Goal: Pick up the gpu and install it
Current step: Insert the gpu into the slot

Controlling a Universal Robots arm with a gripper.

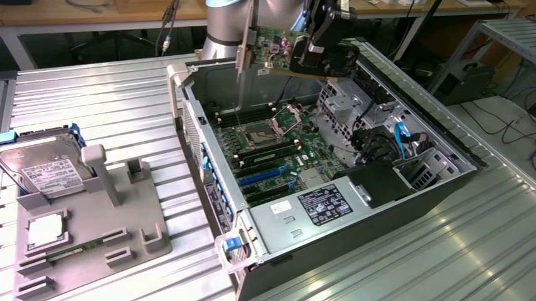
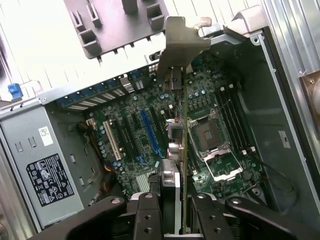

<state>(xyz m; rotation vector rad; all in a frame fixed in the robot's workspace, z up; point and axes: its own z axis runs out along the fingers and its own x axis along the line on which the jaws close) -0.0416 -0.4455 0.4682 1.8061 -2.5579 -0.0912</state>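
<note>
Item one: the gpu is hanging in the air, standing on edge, at twelve o'clock of the open computer case in the exterior view. It is sitting above the case's far end and is not touching the board beneath. Its green component face is showing, and its silver end bracket is pointing down from the card's nine o'clock end.

In the wrist view the gpu is appearing edge-on over the motherboard, with the end bracket at its far end.

Item two: the tool is gripping the card's three o'clock end. In the wrist view the tool is pinching the card, with its black fingers pressing on both faces and the jaws standing narrowly apart. The arm is rising behind it.

Item three: the case is lying open on the ribbed metal counter. Inside it the motherboard is showing the processor socket near centre. The blue slots are lying toward six o'clock, and the power supply beyond them.

Item four: at nine o'clock of the case a grey holder is resting on the counter. It is carrying a hard drive and, at six o'clock of that, a square chip.
</note>
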